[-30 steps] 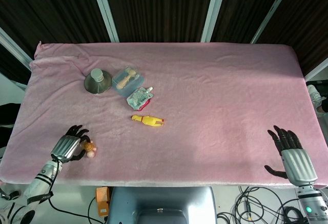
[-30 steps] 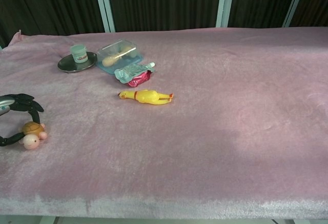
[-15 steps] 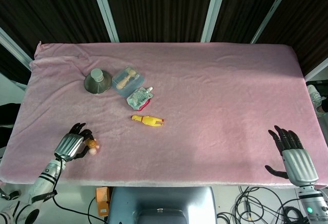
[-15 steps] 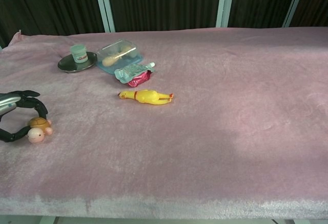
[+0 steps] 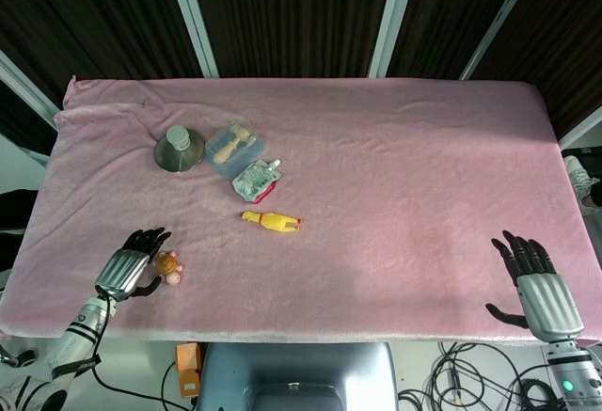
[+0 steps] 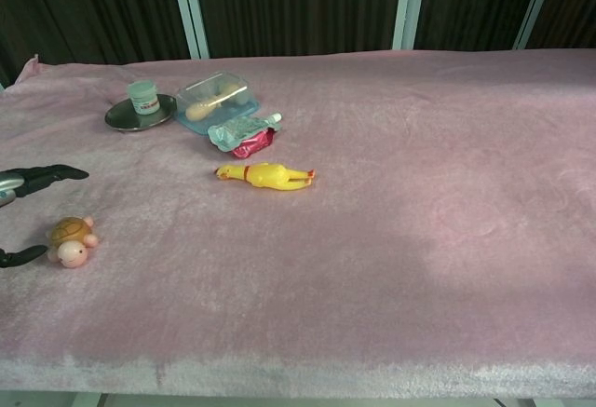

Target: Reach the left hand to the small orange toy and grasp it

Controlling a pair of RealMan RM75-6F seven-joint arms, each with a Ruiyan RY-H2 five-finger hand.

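Toy (image 5: 168,267) free — left hand (image 5: 126,267) beside.

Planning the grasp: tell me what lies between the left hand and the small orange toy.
Nothing: in the head view only bare pink cloth separates the left hand from the small orange toy.

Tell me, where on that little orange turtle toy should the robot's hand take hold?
Probably around the rounded shell of the small orange toy, coming from its left, where the left hand sits open beside it. The shell is the widest part; the pink head looks too small to pinch.
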